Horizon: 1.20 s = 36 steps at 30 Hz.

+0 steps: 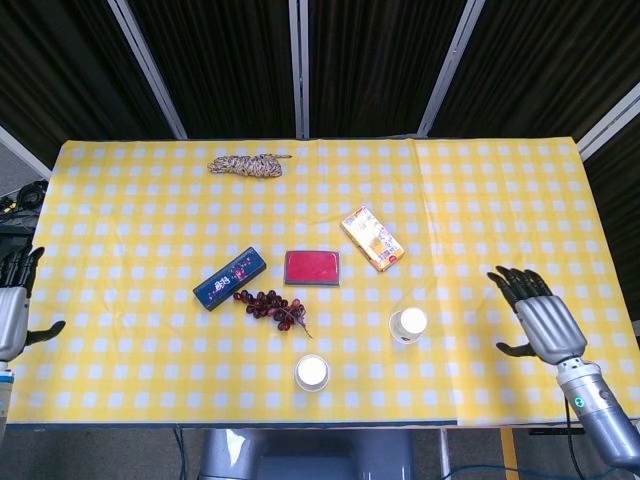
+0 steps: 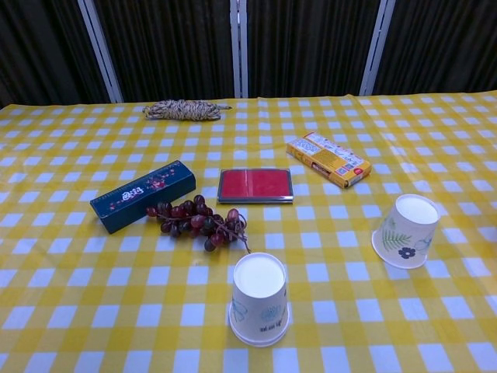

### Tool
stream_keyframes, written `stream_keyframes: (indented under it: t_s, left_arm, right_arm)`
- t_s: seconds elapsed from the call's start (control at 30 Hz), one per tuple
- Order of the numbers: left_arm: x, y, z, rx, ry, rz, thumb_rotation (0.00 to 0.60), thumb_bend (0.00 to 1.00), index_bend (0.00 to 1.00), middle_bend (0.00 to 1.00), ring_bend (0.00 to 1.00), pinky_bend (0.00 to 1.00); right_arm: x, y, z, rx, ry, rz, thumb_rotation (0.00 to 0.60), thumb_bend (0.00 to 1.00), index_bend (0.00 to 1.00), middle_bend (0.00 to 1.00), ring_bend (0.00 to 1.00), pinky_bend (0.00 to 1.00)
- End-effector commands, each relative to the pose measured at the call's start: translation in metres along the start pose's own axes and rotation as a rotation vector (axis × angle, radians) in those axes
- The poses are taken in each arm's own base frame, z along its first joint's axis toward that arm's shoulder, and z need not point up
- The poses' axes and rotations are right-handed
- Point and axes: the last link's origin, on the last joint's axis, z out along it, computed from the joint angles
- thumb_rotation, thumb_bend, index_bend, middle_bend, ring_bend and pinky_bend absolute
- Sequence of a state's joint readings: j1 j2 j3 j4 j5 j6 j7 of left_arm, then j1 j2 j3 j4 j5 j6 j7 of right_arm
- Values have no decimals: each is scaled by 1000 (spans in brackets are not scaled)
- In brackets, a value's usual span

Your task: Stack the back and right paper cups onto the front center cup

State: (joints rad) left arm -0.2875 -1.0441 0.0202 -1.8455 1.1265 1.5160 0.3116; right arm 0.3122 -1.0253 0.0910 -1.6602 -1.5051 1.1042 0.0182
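Two upturned white paper cups stand on the yellow checked table. The front center cup (image 1: 312,373) (image 2: 259,299) is near the front edge. The right cup (image 1: 407,325) (image 2: 405,231), printed with leaves, sits tilted behind it and to the right. My right hand (image 1: 532,316) hovers open over the table's right side, well apart from the right cup. At the left edge of the head view my left hand (image 1: 12,312) is open and empty. Neither hand shows in the chest view.
A bunch of dark grapes (image 1: 272,307) (image 2: 197,221), a dark blue box (image 1: 229,279) (image 2: 142,195), a red case (image 1: 312,267) (image 2: 255,186) and a yellow box (image 1: 371,238) (image 2: 328,158) lie mid-table. A coil of rope (image 1: 245,165) (image 2: 182,109) lies at the back.
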Motion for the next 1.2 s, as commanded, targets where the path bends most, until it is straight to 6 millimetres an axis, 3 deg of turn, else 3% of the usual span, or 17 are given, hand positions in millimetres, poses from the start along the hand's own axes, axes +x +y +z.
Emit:
stream_keyframes:
  t_s: [0.03,0.23,0.73,1.2]
  left_arm:
    - [3,-4,-10,-9,4,16,600,0,0,0,0,0]
    - [10,-8,-16,-22,38,30,600,0,0,0,0,0]
    - [12,-7,-20,-56,49,32,600,0,0,0,0,0]
    - [9,-3,-19,-61,37,43,600,0,0,0,0,0]
  right_arm:
    - [-6,-16,16,161,-49,-36,600,15,146,118,41,142]
    - [-19,-28,33,280,-74,-82,600,76,163,197,122,223]
    - [-40,-60,59,365,-82,-167,600,177,224,249,201,318]
    - [-47,-81,77,385,-99,-130,600,186,286,323,282,361]
